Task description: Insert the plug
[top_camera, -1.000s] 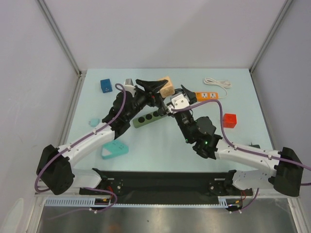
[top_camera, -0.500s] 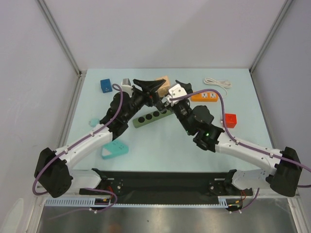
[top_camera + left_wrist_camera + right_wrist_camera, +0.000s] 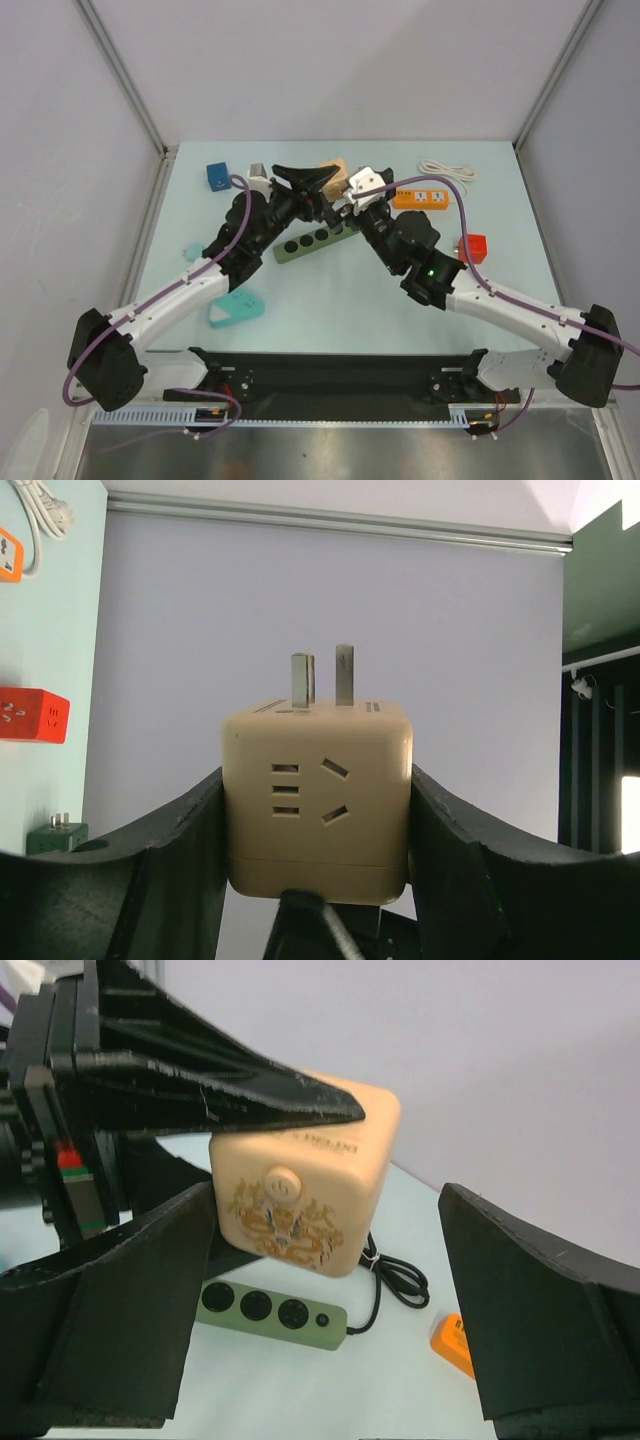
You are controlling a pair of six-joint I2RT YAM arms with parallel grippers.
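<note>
Cube plug (image 3: 317,800): is showing smooth matt beige plastic; prongs (image 3: 343,675) are looking like dull grey metal.
Left claw (image 3: 316,785): fingers (image 3: 165,865) are showing matt black plastic, faintly ridged.
Power strip (image 3: 270,1310): is showing smooth green plastic.

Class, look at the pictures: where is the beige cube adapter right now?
In the top view the beige cube adapter is clamped in the left gripper, lifted just beyond the green power strip, near the far middle of the table.
</note>
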